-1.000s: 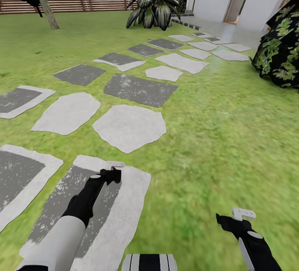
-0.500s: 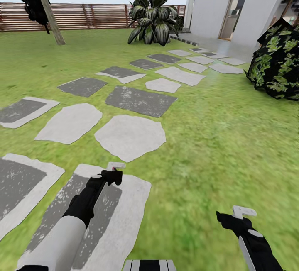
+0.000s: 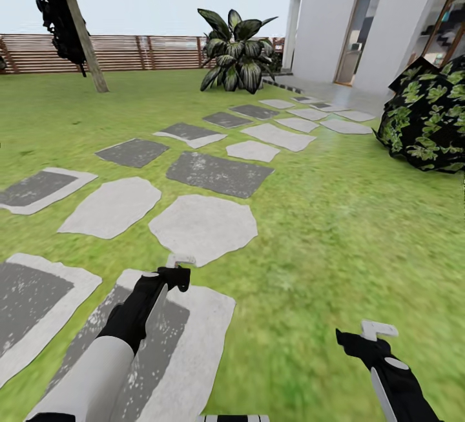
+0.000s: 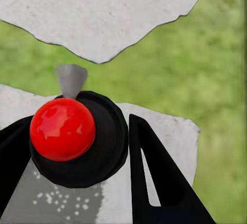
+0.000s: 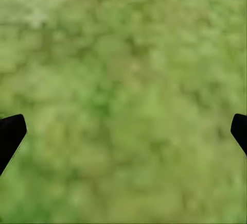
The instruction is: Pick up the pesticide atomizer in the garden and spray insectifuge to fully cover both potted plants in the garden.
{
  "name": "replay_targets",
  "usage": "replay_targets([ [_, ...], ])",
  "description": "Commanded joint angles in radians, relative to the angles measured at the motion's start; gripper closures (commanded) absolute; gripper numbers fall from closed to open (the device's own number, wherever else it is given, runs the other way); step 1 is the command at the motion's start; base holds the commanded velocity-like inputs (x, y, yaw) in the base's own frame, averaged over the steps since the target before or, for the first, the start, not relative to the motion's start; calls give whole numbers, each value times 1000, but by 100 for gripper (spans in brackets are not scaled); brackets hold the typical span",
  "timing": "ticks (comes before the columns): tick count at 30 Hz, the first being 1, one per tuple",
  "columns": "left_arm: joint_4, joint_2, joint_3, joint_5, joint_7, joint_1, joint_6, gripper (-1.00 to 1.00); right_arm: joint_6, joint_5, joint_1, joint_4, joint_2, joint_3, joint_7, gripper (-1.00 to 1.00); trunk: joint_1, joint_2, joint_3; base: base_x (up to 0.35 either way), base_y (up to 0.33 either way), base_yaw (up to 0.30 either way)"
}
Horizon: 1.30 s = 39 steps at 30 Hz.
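The pesticide atomizer (image 4: 63, 130) shows its dark round head with a red dot and a grey nozzle tip. My left gripper (image 4: 77, 152) is shut on it, one black finger on each side. In the head view the left gripper (image 3: 173, 274) hangs over a stepping stone (image 3: 174, 338) low at the left. My right gripper (image 3: 373, 335) is low at the right over the lawn (image 3: 336, 228). It is open, and the right gripper (image 5: 123, 131) has only grass between its fingertips. The potted plants are out of view.
Grey and white stepping stones (image 3: 203, 225) lead across the garden toward a white house (image 3: 361, 15). A tall dark broad-leaved plant (image 3: 236, 53) stands by the path's far end. A round dark bush (image 3: 426, 118) sits at the right, a leaning tree trunk (image 3: 81, 28) and a brown slatted fence (image 3: 129, 52) behind.
The camera has tilted up, so the lawn and stones sit lower in the picture and more sky, tree and house show. Both arms hold the same pose.
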Motion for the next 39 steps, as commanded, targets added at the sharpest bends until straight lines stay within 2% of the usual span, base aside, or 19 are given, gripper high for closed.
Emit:
replay_targets([
  [1,-1,0,1,-6,-4,0,5,100,6,1,0,-2,0,0,0,-100,-1,0,4,0,0,0],
  [13,-1,0,1,-6,-4,0,5,100,6,1,0,-3,0,0,-1,-100,-6,3,53,0,0,0],
  [21,-1,-1,1,-6,-4,0,5,100,6,1,0,-3,-2,-1,-2,-100,-6,3,53,0,0,59],
  [39,-1,-5,-1,-6,-4,0,5,100,6,1,0,-2,-2,-1,-2,-100,-6,3,53,0,0,250],
])
